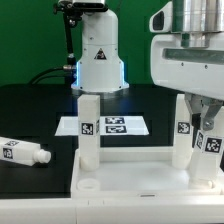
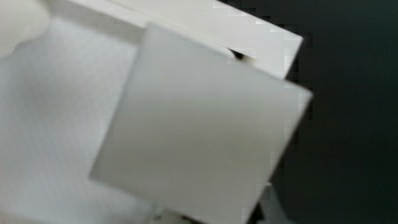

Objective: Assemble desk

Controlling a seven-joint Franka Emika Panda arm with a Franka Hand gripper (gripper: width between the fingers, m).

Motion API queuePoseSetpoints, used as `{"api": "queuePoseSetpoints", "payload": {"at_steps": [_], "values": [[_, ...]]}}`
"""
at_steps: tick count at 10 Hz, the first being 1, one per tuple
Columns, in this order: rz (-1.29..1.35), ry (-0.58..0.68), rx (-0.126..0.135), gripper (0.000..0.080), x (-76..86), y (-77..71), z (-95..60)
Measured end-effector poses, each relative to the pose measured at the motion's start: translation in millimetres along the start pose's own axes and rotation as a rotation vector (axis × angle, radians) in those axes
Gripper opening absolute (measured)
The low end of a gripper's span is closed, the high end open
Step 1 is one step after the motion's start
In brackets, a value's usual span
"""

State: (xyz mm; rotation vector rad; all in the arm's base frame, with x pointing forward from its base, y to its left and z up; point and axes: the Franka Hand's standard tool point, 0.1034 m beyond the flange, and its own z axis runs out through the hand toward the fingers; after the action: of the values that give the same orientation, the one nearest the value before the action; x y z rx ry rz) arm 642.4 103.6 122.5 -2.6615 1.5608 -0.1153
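The white desk tabletop (image 1: 130, 178) lies at the front, open side up. One leg (image 1: 88, 125) stands in its corner on the exterior view's left, and a second leg (image 1: 183, 125) stands at the back on the right. My gripper (image 1: 207, 122) comes down from above onto a third leg (image 1: 210, 155), which stands at the near right corner, and is shut on its top end. In the wrist view that leg (image 2: 196, 120) fills the picture as a flat white face very close by, and the fingertips are hidden. A fourth leg (image 1: 25, 152) lies loose on the table at the left.
The marker board (image 1: 112, 125) lies flat behind the tabletop. The robot's white base (image 1: 98, 60) stands at the back with cables beside it. The table is black, with a green wall behind.
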Motion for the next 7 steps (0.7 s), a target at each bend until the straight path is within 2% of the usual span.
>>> {"api": "queuePoseSetpoints", "payload": {"at_steps": [1,2,3,4,6,7], "values": [[-0.207,0.007,0.003,0.0001,-4.0,-4.6,-4.1],[-0.293,0.007,0.011,0.0142,-10.7,-5.5,-5.5],[-0.332,0.019,0.024,0.0142,-11.2,-3.4,-8.0],[-0.414,0.020,0.021,0.0345,-9.0,-2.1,-6.8],[-0.522,0.006,0.014,0.0611,-10.7,0.0,-6.7],[-0.581,-0.020,-0.003,0.0611,-14.9,2.2,-8.3]]}}
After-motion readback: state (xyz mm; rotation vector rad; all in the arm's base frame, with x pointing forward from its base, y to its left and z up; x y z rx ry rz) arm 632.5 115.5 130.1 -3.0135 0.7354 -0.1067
